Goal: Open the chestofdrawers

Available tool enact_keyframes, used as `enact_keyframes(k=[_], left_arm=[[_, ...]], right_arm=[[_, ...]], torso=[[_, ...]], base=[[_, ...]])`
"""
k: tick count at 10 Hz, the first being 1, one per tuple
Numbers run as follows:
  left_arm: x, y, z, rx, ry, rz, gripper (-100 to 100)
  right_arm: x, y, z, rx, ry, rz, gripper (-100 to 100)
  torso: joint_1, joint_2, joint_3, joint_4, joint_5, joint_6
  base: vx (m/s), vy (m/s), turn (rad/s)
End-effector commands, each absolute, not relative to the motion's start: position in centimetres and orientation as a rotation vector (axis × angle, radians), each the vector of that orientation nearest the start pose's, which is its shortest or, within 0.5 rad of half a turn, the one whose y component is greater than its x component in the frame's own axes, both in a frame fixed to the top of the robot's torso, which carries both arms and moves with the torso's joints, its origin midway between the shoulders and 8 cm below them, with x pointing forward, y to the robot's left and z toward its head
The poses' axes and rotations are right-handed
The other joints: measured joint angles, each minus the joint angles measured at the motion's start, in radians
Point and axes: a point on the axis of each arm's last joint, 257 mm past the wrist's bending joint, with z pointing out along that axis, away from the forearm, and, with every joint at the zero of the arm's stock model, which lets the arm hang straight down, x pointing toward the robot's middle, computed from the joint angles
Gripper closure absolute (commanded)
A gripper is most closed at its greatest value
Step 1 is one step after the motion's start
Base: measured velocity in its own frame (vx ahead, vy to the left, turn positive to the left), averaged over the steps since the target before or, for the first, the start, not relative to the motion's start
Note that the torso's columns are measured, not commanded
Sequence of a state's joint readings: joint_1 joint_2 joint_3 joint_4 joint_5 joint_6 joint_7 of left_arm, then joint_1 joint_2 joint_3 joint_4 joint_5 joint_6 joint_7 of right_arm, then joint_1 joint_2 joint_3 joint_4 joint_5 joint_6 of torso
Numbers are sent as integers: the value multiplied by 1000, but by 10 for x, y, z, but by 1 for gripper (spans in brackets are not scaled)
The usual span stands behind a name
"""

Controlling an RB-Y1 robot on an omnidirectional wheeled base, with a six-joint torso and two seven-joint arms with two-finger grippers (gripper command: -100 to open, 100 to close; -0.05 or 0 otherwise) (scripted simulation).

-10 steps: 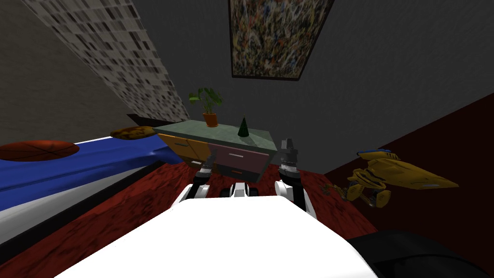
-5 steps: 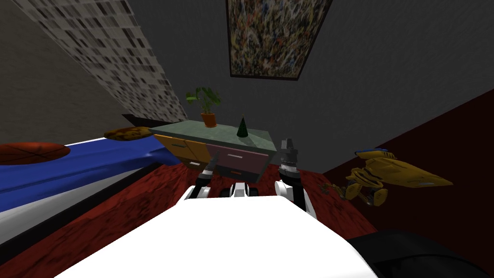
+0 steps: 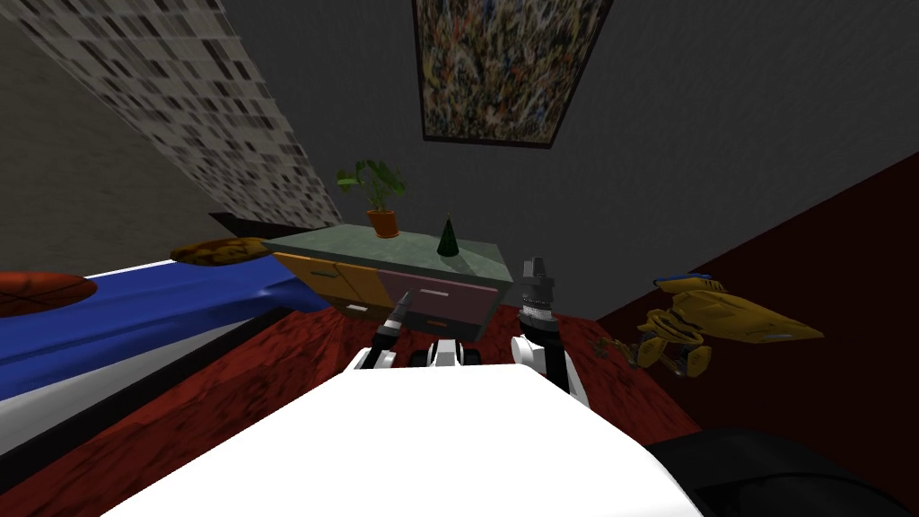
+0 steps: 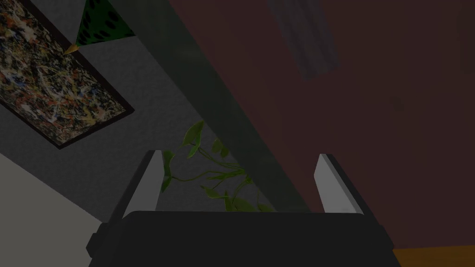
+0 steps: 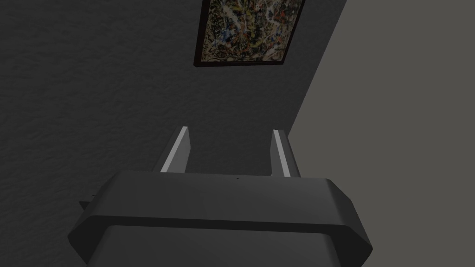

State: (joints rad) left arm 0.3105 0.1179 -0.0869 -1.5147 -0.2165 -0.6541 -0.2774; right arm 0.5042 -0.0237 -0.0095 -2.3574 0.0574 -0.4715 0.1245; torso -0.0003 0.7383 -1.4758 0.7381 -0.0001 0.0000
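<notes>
Dark grey wall with a speckled painting (image 3: 503,63) backs the chest of drawers (image 3: 404,253), which stands on red carpet (image 3: 251,377) straight ahead, just past the foot of a blue bed (image 3: 135,310). Its fronts are orange at the bed end and maroon at the other end. On its top, a potted plant (image 3: 377,202) stands near the back edge and a dark green cone (image 3: 447,238) sits nearer the front right corner.

The left gripper (image 3: 403,303) is released, its fingers wide apart with nothing between them. It reaches toward the upper maroon drawer (image 3: 467,296). The left wrist view looks along the fingers at that front, where the pale handle (image 4: 304,41) lies ahead, apart from the fingertips. The right gripper (image 3: 535,269) points upward off the chest's right end, likewise released and empty.

I judge this to be the approach: every drawer looks flush, so nothing is opened yet. The next move calls for carrying the left gripper on to the handle so the fingers straddle the bar, clenching on it, then drawing straight back.
</notes>
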Motion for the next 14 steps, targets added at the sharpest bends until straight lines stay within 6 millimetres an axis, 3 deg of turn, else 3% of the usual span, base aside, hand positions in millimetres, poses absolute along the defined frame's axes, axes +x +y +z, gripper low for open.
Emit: enact_keyframes(k=[1,6,11,12,14], left_arm=[[420,206,-270,-543,1322,-967,-100],[416,198,-313,-543,1418,-943,-100],[425,199,-306,-543,1417,-939,-100],[418,198,-312,-543,1420,-941,100],[423,197,-304,-537,1414,-949,100]], right_arm=[[333,-270,51,520,657,1148,0],[333,-270,51,520,657,1148,0],[333,-270,51,520,657,1148,0],[333,-270,51,520,657,1148,0],[333,-270,51,520,657,1148,0]], torso=[[0,0,0,0,0,0],[0,0,0,0,0,0],[-1,-3,-2,-1,0,0],[1,0,0,0,0,0],[4,-2,0,-3,2,-1]], base=[[28,-10,-33],[22,-6,-30],[33,-12,-14],[-30,7,31],[-81,5,6]])
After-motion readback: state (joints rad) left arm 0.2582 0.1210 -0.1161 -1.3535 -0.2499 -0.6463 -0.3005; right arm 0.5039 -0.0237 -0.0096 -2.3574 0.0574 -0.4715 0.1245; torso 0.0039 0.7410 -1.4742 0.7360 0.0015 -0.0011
